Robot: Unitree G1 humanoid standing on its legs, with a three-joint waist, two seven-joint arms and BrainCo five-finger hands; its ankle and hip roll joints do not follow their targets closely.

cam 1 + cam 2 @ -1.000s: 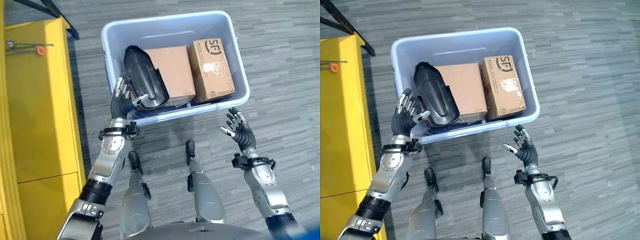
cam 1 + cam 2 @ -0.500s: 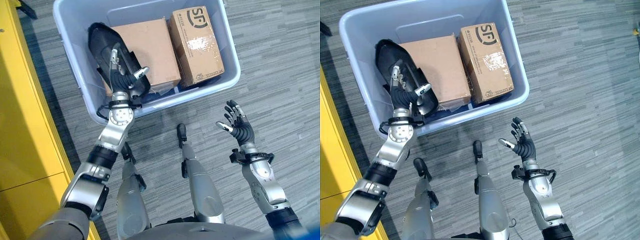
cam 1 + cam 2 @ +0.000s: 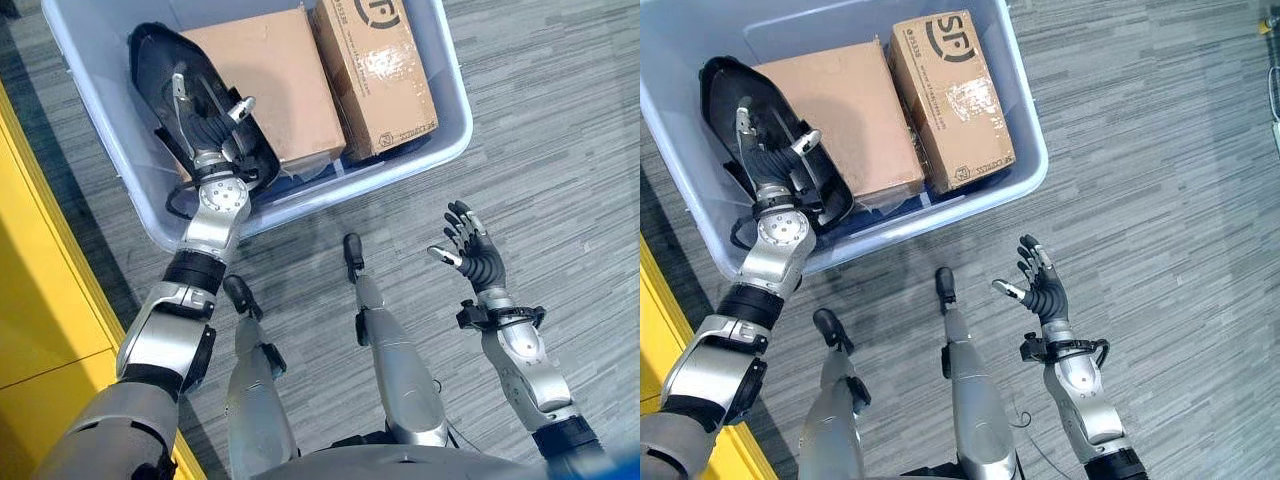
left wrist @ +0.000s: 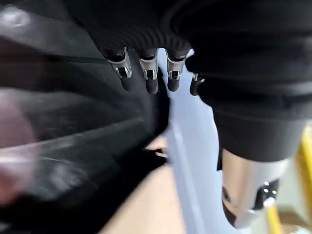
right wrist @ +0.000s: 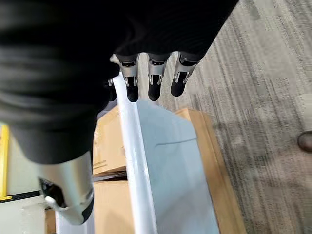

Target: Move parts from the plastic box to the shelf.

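Risk first: the black part [image 3: 195, 100] leans in the left end of the plastic box [image 3: 455, 120], resting partly on the plain cardboard box [image 3: 275, 85] beside it. If you lift with a shallow hold, the smooth curved shell may well slide off the fingers and drop back, or catch on the box wall. The printed cardboard box [image 3: 375, 65] sits tight against the plain one, so dragging sideways could jam things.

Left robot hand [image 3: 205, 120]: reaching into the plastic box, fingers extended and laid along the black part, thumb spread out to the side. It touches the part, but you have no closed grasp yet.

Right robot hand [image 3: 470, 255]: fingers spread, empty, hovering over the floor outside the box.

Yellow shelf [image 3: 40, 300] stands on your left.
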